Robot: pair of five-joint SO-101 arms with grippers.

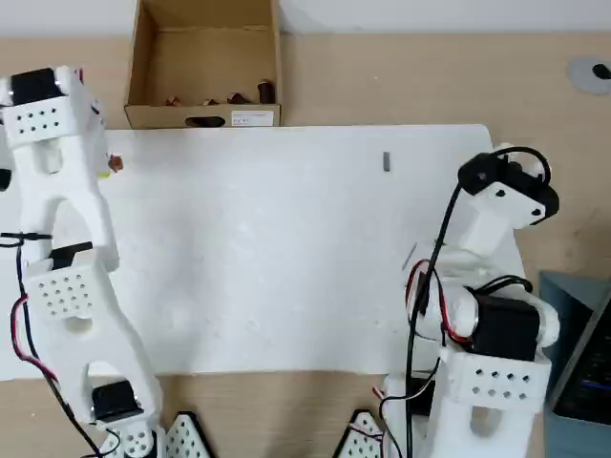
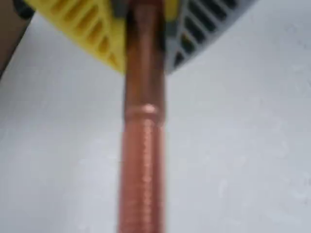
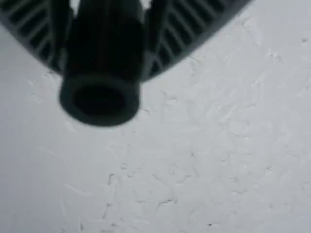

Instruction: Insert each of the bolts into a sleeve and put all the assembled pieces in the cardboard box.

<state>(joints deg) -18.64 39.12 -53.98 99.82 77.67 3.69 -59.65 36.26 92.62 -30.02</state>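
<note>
Contents of the open brown cardboard box (image 1: 153,115): several small copper-and-dark pieces (image 1: 265,92) lined along the wall nearest the arms. The left hand (image 2: 143,43), yellow and grey ribbed plastic, is clamped on a copper bolt (image 2: 143,145), smooth above and threaded below, over the pitted white foam board (image 1: 267,267). The right hand (image 3: 104,43) grips a black tubular sleeve (image 3: 99,99). A short grey cylinder (image 1: 386,161) lies loose on the board.
</note>
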